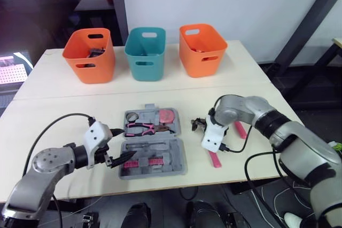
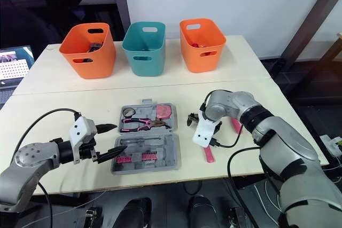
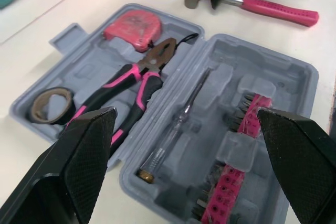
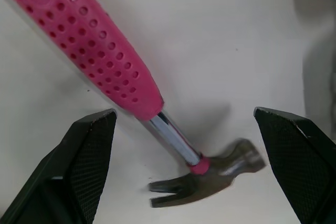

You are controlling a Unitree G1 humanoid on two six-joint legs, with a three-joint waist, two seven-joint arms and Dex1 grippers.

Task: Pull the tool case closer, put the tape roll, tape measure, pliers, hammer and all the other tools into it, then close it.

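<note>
1. Tool case lies open on the worktop, holding the tape roll, tape measure and pliers.
2. My left end effector gapes at its left edge.
3. My right end effector, open, straddles the hammer beside the case.

Open grey plastic tool case holds dark tape roll, pink tape measure, pink-handled pliers; pink-handled steel hammer lies flat beside it.

The two head eyes look forward and down over the table, sharing the tool case at 12 o'clock; the left wrist camera views that case closely; the right wrist camera looks nearer still onto the hammer at 2 o'clock.
</note>
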